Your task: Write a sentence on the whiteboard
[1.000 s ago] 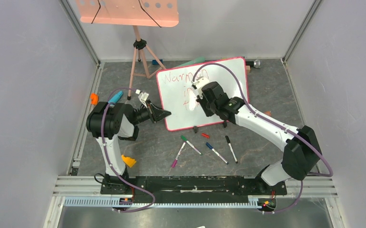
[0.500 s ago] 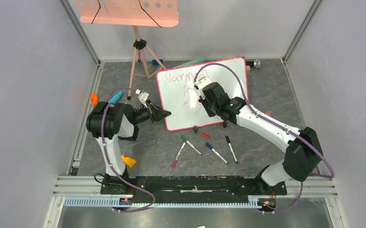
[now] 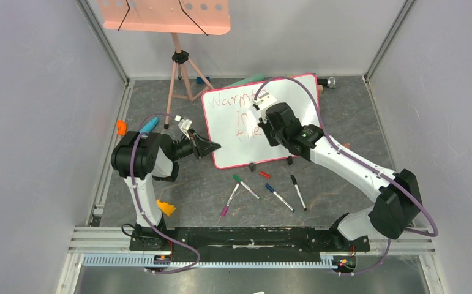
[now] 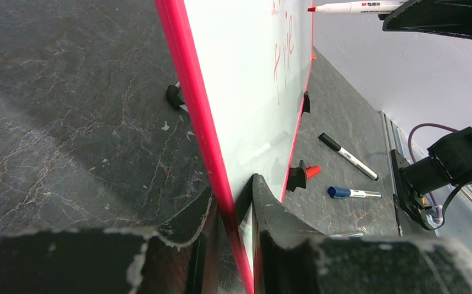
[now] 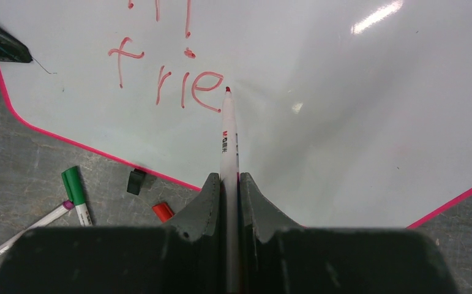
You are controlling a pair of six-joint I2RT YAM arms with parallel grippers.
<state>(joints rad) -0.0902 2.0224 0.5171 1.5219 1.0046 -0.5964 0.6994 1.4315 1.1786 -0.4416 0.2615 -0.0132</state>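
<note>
The whiteboard [image 3: 294,101] with a pink-red rim stands tilted on black clip feet. Red writing [image 3: 236,100] on it reads "Warmth", "in" and "frie" [image 5: 166,82]. My right gripper [image 5: 229,184] is shut on a white red-tipped marker [image 5: 228,138]; its tip sits just right of the "e". The marker also shows in the left wrist view [image 4: 349,7]. My left gripper [image 4: 233,202] is shut on the whiteboard's left rim [image 4: 190,92], low on that edge [image 3: 207,146].
Loose markers lie in front of the board: green [image 3: 246,186], pink [image 3: 229,200], blue [image 3: 279,197], black [image 3: 298,192]. A red cap [image 3: 264,174] lies near the clip feet. A salmon-pink tray on a tripod [image 3: 181,67] stands at the back left.
My right gripper has moved slightly up and to the right with the marker; the letters "frie" now show on the third line. The left arm has not moved.
</note>
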